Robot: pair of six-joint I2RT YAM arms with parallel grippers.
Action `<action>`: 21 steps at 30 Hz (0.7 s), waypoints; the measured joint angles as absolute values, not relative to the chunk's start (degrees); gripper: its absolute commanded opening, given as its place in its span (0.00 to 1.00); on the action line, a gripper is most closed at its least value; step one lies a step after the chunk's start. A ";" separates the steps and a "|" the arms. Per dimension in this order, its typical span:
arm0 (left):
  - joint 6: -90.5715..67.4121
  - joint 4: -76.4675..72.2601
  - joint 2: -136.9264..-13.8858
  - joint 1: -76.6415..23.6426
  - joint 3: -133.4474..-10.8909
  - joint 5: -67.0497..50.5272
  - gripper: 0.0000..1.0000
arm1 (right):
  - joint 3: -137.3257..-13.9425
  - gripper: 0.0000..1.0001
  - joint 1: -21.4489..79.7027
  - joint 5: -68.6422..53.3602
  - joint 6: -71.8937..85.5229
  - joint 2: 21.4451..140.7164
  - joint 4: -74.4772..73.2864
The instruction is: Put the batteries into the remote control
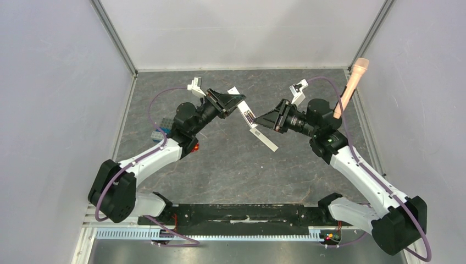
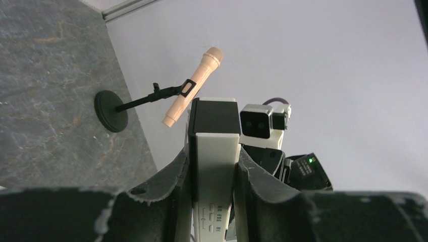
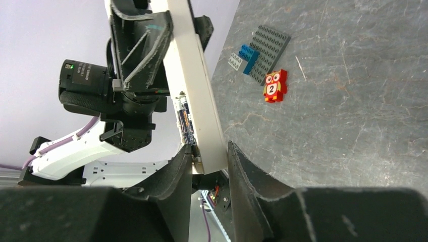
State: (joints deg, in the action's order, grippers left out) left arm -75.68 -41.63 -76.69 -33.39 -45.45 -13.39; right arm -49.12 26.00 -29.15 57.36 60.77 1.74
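**Grip from both arms holding remote control [image 1: 266,138] up off desk [image 1: 231,170]**

The left fingers [image 2: 171,176] are clamping the remote control across its width, and its black end section is pointing towards that wrist's camera. The right fingers [image 3: 245,171] are pressing in on either side of one end of the white bar, closed on it. From overhead, the remote control is slanting between the two wrists, raised over the far half of the desk.

The batteries [image 3: 184,121] are showing as a dark, banded strip sitting in an open slot along the remote control's narrow side, just past the right fingers. Whether one or two are sitting there is not clear.

A pink microphone [image 1: 351,82] is leaning on its black stand [image 2: 111,111] at the desk's right edge. A grey studded plate [image 3: 267,50] carrying blue bricks [image 3: 248,56] is lying flat on the desk. A red owl toy [image 3: 275,85] marked 2 is lying just beside the plate, well apart from the remote control.
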 measured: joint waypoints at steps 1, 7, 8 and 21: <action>-74.30 -41.63 -76.55 -33.39 -45.47 -13.69 0.02 | -49.12 0.17 25.93 -29.54 57.54 61.06 1.61; -67.64 -40.88 -75.77 -33.41 -45.47 -15.77 0.02 | -49.12 0.18 25.61 -31.92 58.13 62.46 0.32; -67.05 -40.62 -75.66 -33.47 -45.47 -15.84 0.02 | -49.12 0.22 25.58 -32.14 58.13 62.50 0.14; -60.36 -34.70 -71.16 -36.21 -45.47 -16.80 0.02 | -49.10 0.59 23.94 -31.66 57.10 61.28 0.80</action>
